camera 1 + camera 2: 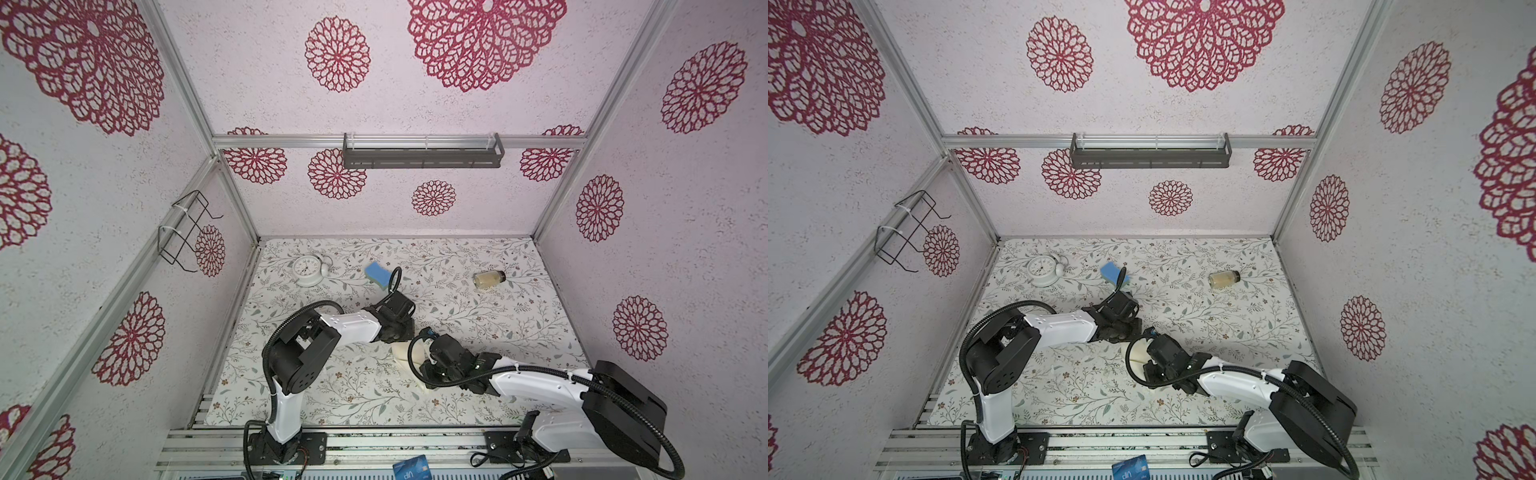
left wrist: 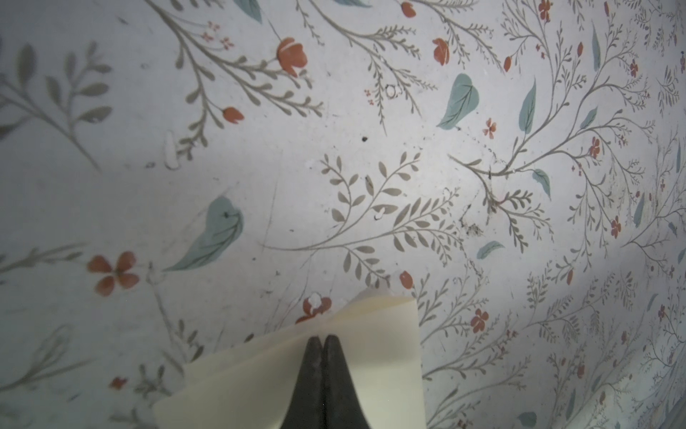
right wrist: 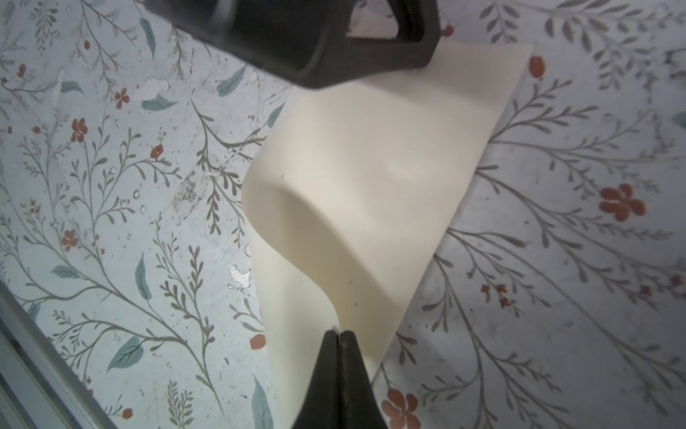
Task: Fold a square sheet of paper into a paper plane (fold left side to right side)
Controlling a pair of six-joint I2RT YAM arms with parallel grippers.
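Right tool (image 3: 337, 332) pinching bulging, doubled cream paper (image 3: 371, 167); left tool (image 2: 321, 338) pressed together at its layered corner.

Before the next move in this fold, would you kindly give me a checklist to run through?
1. Right gripper shut on the square sheet of paper, at its raised edge: ok.
2. Left gripper shut over the sheet's other end: ok; pinching or only pressing, cannot tell.
3. Fold pressed flat: not ok, the sheet bulges in a soft curve.
4. Edges lined up: cannot tell, arms hide them.
5. Blue sponge, jar and clock apart from the sheet: ok.
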